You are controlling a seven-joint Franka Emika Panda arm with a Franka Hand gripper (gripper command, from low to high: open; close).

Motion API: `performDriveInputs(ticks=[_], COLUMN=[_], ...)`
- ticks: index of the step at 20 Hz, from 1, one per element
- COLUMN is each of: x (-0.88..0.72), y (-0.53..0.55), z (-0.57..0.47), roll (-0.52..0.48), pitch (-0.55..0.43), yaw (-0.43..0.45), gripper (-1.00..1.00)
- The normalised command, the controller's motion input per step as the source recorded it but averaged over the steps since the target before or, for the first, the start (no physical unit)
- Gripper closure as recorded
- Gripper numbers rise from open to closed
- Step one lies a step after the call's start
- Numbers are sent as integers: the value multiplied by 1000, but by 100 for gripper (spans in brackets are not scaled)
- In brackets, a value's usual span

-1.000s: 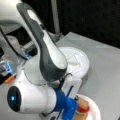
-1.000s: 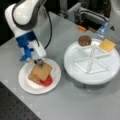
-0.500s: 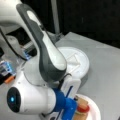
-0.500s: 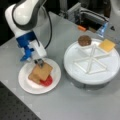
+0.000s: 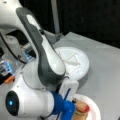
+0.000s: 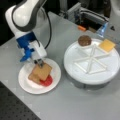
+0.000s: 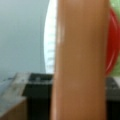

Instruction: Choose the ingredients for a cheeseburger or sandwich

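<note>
Gripping top bread slice (image 6: 42, 71) edge, tool (image 6: 38, 62) sits over sandwich (image 6: 40, 75) w/ plate rim (image 6: 25, 86) nearby.

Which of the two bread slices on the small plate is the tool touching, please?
The upper bread slice, tilted atop the stack; the tool meets its top edge. The lower slice lies flat underneath, beside the tomato disc.

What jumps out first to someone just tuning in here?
The tool sits at the top bread slice of a small sandwich stack, with a red tomato disc showing beneath, on the paper plate at a front view's left. On the divided white tray to its right lie a brown patty and a yellow cheese square.
</note>
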Motion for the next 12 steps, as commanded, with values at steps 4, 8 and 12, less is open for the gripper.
performDriveInputs(ticks=[4, 8, 12], x=[204, 238, 264], y=[-188, -202, -171], z=[-35, -41, -61], roll=[25, 4, -7], pitch=[-53, -32, -32], yaw=[135, 118, 115], gripper=[100, 100, 100])
